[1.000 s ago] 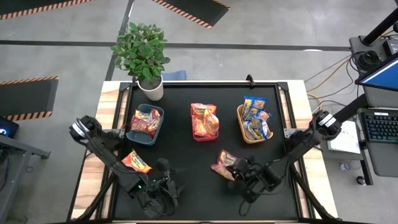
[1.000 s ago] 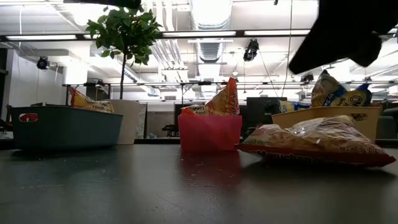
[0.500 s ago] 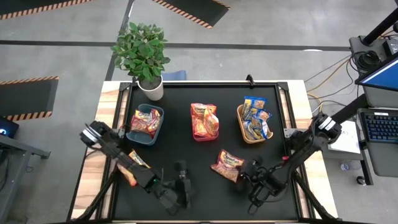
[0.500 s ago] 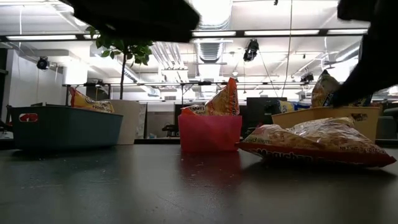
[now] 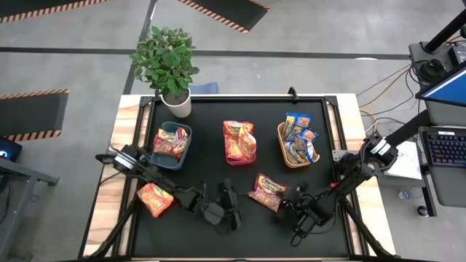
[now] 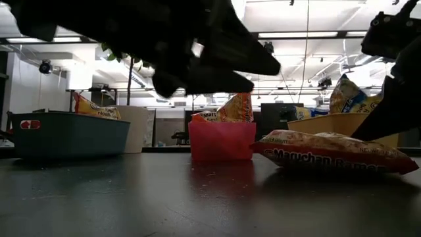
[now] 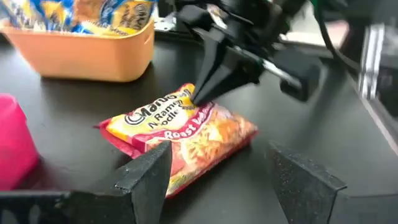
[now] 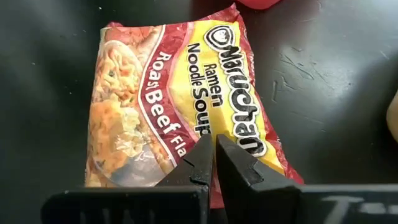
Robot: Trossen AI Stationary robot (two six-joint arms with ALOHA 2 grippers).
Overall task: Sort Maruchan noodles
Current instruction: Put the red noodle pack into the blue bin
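Note:
A red Maruchan packet (image 5: 267,191) lies flat on the black mat (image 5: 218,175) near the table's front, also seen in the low view (image 6: 329,153). My right gripper (image 5: 286,204) is shut, its tips on the packet's right part. My left gripper (image 5: 229,207) stands open just left of the packet, pointing at it; in the left wrist view its fingers (image 7: 149,174) frame the packet (image 7: 180,134) without touching. An orange packet (image 5: 155,199) lies at the mat's left edge beside my left arm. My right gripper rests its shut fingertips (image 8: 214,155) on the packet's printed top face (image 8: 233,134), close to the edge on the table's right side (image 7: 198,102). The fingers slant down from the right. The packet lies flat on the mat. Whether any film is pinched I cannot tell.
At the back stand a teal bin (image 5: 171,145) with orange packets, a red bin (image 5: 239,142) with red ones and a tan bin (image 5: 297,144) with blue-and-yellow ones. A potted plant (image 5: 169,65) stands at the far left corner. Bare mat lies in the middle.
My left gripper has swung from the near left toward the table's right and down, rolling as it went, and now faces the red packet. My right gripper has sunk lower. The red packet, puffed up and tilted before, now lies flatter.

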